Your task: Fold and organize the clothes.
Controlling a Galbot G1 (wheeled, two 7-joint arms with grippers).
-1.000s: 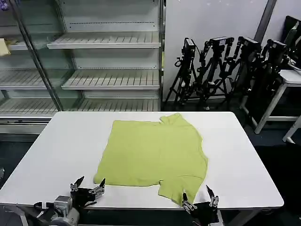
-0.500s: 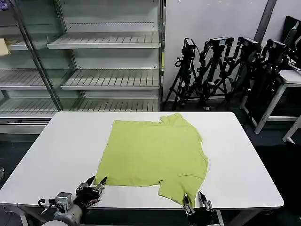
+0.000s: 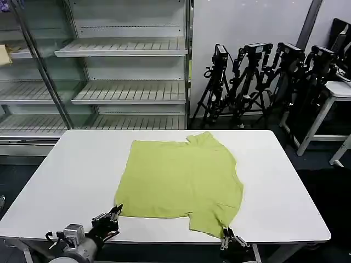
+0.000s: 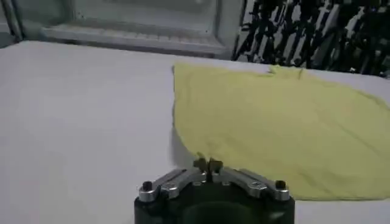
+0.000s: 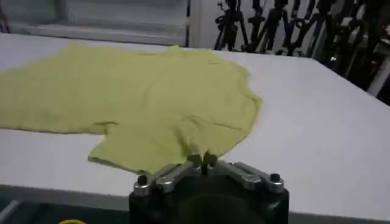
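Right now the T-shirt (image 3: 180, 183) lies spread flat on the white table (image 3: 285, 192). The left gripper (image 3: 112, 215) has pinched its near hem corner, and the right gripper (image 3: 227, 236) has nipped the near sleeve edge, both closed tight on cloth. Next, I'd judge, comes lifting together and carrying the near edge away to fold.

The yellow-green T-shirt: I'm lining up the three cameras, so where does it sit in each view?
Head view: T-shirt spread flat mid-table, near edge toward both end effectors.
Left wrist view: T-shirt beyond the left end effector.
Right wrist view: T-shirt beyond the right end effector.
Shared landmark: white table.
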